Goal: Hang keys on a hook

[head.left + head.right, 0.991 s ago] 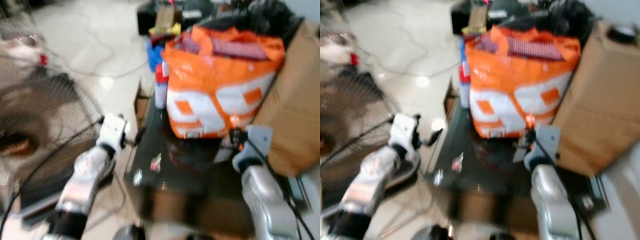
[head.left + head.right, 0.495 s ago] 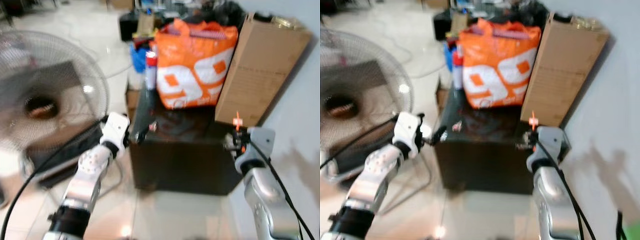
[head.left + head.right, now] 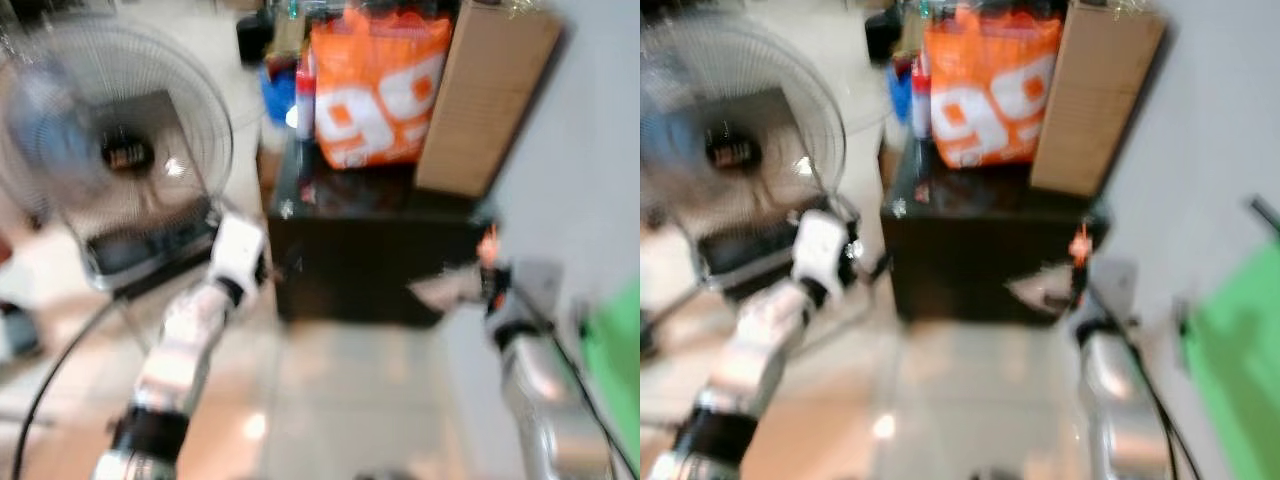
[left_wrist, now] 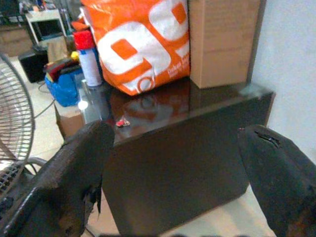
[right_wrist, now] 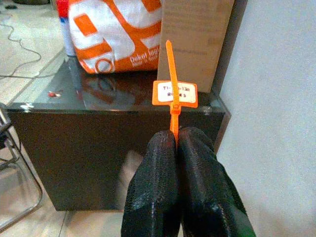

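Retreat from the black cabinet (image 4: pixel 187 148) is the story here: a second ago the orange bag (image 5: pixel 116 32) and cardboard box (image 5: pixel 195 37) loomed right over both arms, and now they sit well ahead with bare floor opening up in between, the head views smeared by the walk. Right gripper (image 5: pixel 175 143) has its fingers pressed together on an orange zip tie with a label tag (image 5: pixel 174 94), the strap poking straight up out of the tips, and that grip looks unchanged across the move. Whether actual keys hang from the tag I cannot tell. Left gripper (image 4: pixel 173 148) is spread wide and carrying nothing, pointed at the cabinet front. No hook is visible ahead of either gripper, so my read is the robot is carrying its load off to find one, with the hanging step not yet begun.
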Available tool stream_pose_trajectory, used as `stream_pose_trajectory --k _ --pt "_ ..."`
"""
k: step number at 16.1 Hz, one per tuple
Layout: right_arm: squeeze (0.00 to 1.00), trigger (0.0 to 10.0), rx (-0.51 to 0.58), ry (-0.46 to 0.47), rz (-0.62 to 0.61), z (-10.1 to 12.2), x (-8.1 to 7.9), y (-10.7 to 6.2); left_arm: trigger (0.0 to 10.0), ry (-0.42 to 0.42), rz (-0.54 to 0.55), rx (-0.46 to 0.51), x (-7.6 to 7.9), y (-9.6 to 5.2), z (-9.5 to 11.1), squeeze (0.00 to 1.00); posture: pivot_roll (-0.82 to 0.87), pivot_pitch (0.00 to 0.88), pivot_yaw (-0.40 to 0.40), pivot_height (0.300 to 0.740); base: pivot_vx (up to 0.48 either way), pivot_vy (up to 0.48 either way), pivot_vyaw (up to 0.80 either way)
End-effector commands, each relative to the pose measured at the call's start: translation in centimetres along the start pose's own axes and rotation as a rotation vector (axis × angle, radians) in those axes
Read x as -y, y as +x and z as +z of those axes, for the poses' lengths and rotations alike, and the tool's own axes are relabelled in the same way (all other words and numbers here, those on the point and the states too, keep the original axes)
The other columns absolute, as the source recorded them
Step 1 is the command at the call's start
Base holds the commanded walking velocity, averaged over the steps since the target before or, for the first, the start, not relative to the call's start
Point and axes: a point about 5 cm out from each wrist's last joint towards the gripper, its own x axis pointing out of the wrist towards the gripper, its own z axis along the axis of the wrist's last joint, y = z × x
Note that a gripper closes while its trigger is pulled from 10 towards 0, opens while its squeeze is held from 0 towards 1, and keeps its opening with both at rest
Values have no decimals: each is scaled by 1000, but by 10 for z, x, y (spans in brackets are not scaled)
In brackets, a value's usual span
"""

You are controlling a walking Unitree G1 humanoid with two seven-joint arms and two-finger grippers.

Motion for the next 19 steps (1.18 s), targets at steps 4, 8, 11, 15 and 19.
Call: stream_pose_trajectory --k 4,8,11,15,19 --pt "0 10000 27 -13 22 8 5 1 10000 20 0 19 1 0 3 455 -104 0 -63 740 0 0 -800" --pt "0 10000 18 -30 30 4 4 -6 10000 72 -22 -16 11 -4 -5 427 -137 0 -22 740 0 0 -800" --pt "0 10000 18 -33 -24 1 12 -6 10000 80 46 1 5 7 -4 424 -165 0 38 740 0 0 -800" --pt "0 10000 7 25 -19 -1 8 -10 10000 85 74 39 9 1 0 443 -92 0 3 740 0 0 -800" --pt "0 10000 22 16 -18 -3 0 -13 10000 75 106 39 -3 -1 -3 467 -130 0 57 740 0 0 -800"
